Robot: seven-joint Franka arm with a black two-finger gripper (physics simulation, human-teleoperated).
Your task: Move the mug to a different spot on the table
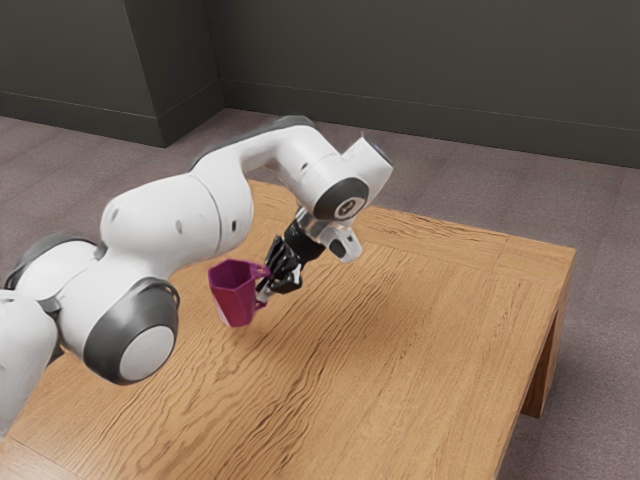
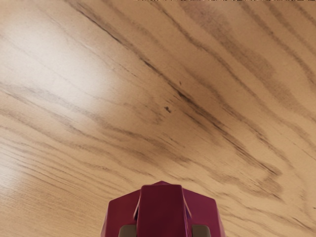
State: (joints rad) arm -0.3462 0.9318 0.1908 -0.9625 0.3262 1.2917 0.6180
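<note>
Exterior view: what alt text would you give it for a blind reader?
A white robot arm grips a tilted magenta mug in its black hand, over a wooden table. The arm reaches in from the exterior view's left.

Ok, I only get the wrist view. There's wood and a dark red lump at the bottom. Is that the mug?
Observer: Yes. The exterior view shows the whole mug, purple, with the tool shut on its side.
Operator: Which way is its hole pointing?
Observer: Its open top faces upward.
Operator: Where is there room for it?
Observer: The mug is near the table's edge on the exterior view's left, so most of the wood stretches toward that view's right.
</note>
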